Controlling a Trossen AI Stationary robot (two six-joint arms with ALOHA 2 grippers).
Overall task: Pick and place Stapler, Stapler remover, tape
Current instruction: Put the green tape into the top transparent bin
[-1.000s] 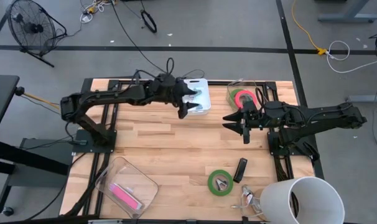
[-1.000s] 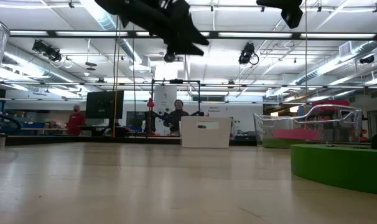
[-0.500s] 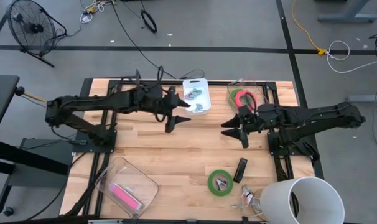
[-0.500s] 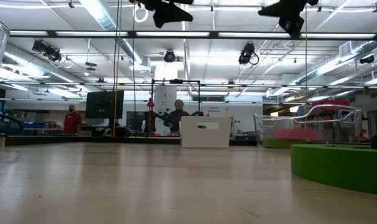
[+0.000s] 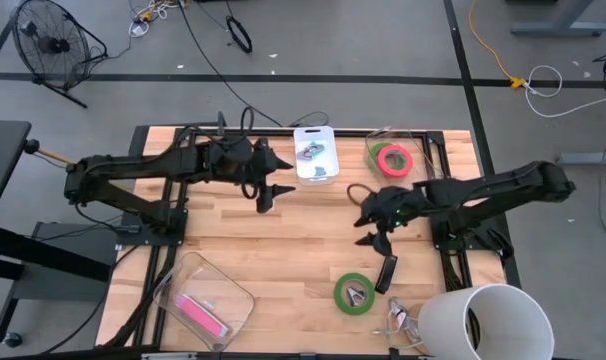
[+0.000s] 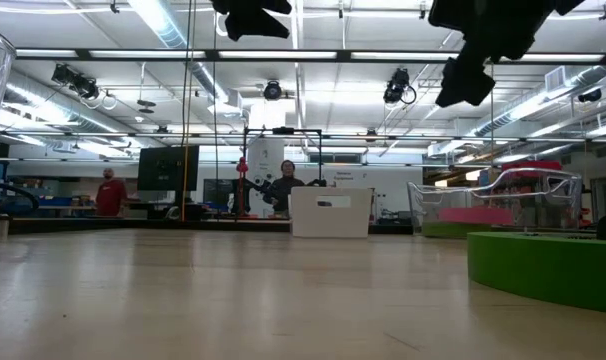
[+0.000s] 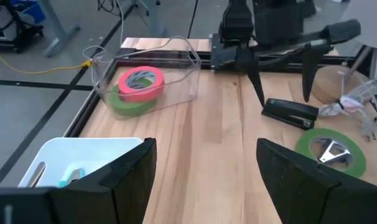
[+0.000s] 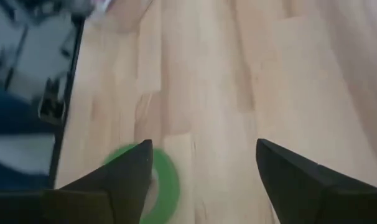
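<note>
The black stapler (image 5: 386, 272) lies flat on the wood at the near right. Beside it a green tape roll (image 5: 354, 292) lies flat, with the metal stapler remover (image 7: 328, 151) resting inside its ring. A red tape roll (image 5: 393, 158) rests on a green one (image 7: 129, 102) inside a clear bin (image 7: 176, 74) at the far right. My right gripper (image 5: 369, 230) hangs open, tipped downward, above the table just on the far side of the stapler. My left gripper (image 5: 276, 183) hangs open high over the table's middle left, with nothing between its fingers.
A white tray (image 5: 315, 155) with small items stands at the far middle. A clear bin (image 5: 203, 300) with a pink thing lies near left. A white bucket (image 5: 483, 325) and a small shiny item (image 5: 398, 320) stand at the near right corner. Bare wood lies mid-table.
My left gripper has drawn back from over the white tray toward the table's left and risen. My right gripper has left the clear bin, gone toward the near edge and down, and tipped steeply downward over the stapler. No object has moved.
</note>
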